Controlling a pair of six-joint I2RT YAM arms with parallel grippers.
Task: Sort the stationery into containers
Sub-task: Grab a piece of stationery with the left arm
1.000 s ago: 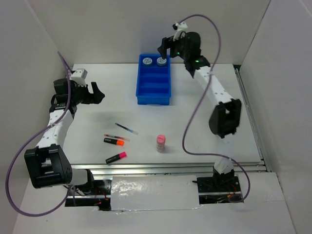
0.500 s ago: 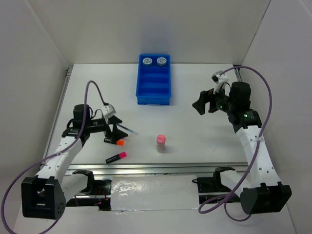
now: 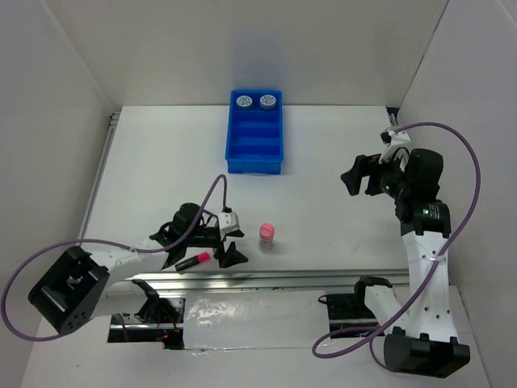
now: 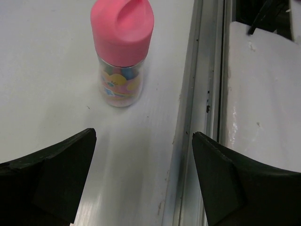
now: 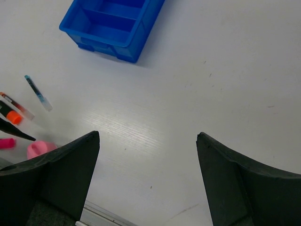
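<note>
1. Pink-and-black highlighter (image 3: 192, 261) lies nearest to me on the white table (image 3: 323, 234), toward 7 o'clock of the table's middle. It is just beside the wrist of my left arm.
2. My left gripper (image 3: 233, 240) sits low over the table at 3 o'clock of that highlighter. Its jaws are spread wide and hold nothing. In the left wrist view its two fingers (image 4: 51, 174) frame only bare table and the metal edge rail.
3. The pink cylinder (image 3: 267, 237) stands upright at 3 o'clock of the left gripper, near it but apart. In the left wrist view it is at 11 o'clock ahead of the jaws, with a pink cap over a clear patterned body.
4. In the right wrist view I see the orange-black highlighter (image 5: 11, 115), the red pen (image 5: 19, 107) and the blue pen (image 5: 38, 93) flat on the table, at about 12 o'clock of the cylinder in that picture. From above, my left arm hides them.
5. My right gripper (image 3: 352, 175) is held up over the 3 o'clock side of the table, well apart from every item. Its jaws gape wide and are empty.
6. The blue tray (image 3: 254, 166) rests at 12 o'clock, farthest from me. The two patterned rolls (image 3: 244, 101) lie side by side in its farthest compartment.
</note>
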